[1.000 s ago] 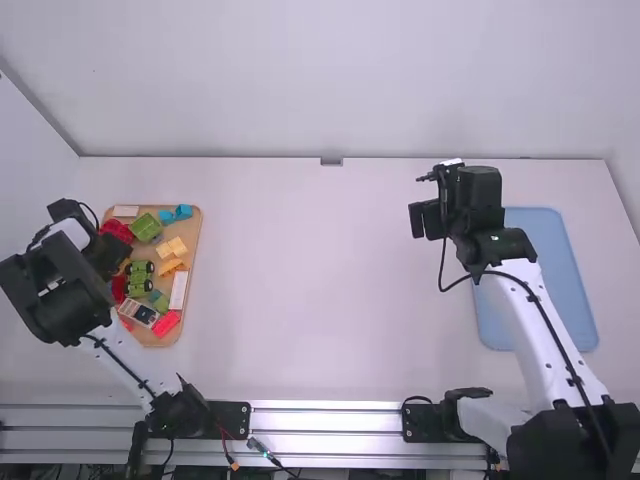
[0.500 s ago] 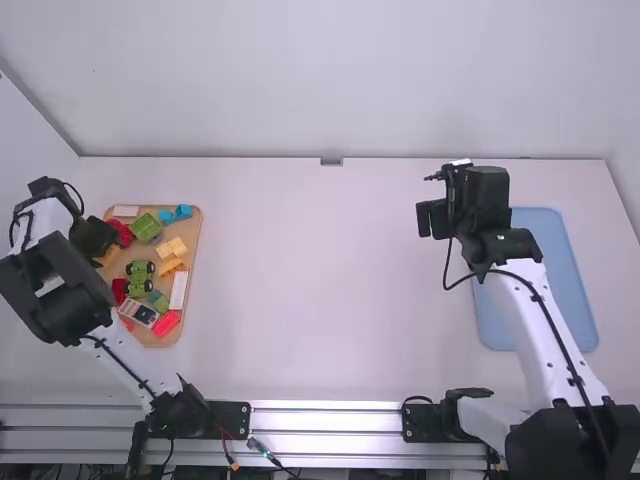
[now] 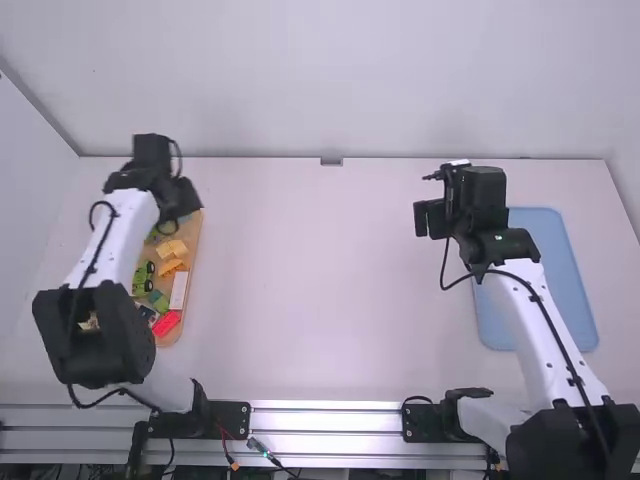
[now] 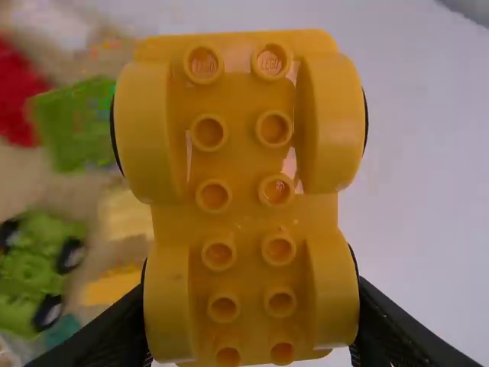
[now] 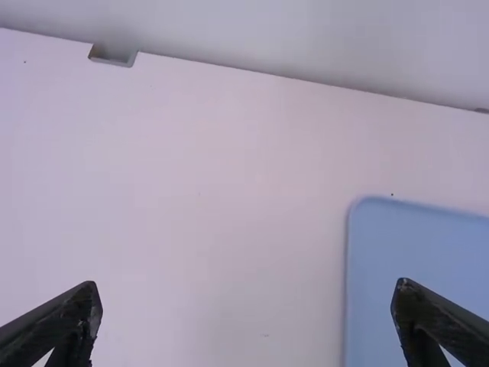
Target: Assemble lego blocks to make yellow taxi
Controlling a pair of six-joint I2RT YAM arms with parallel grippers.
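My left gripper [image 3: 184, 198] is over the far end of the wooden board [image 3: 196, 240] at the table's left. In the left wrist view that gripper [image 4: 250, 329] is shut on a yellow wheeled base [image 4: 241, 229], its studs facing the camera. Beneath it, two yellow-orange blocks [image 3: 172, 249] lie on the board near a green wheeled base [image 3: 143, 276]. My right gripper [image 3: 428, 220] hangs at the right side of the table, left of the blue tray [image 3: 550, 270]; in the right wrist view the gripper [image 5: 246, 287] is open with nothing between its fingers.
The board also holds a white block [image 3: 179, 291] and a red block [image 3: 167, 323]; a green block [image 4: 76, 122] and a red one [image 4: 15, 88] show in the left wrist view. The left forearm covers part of the board. A wall runs along the table's far edge.
The left arm has swung right and away from the camera, from the board's left side to its far end. The right gripper has shifted only slightly.
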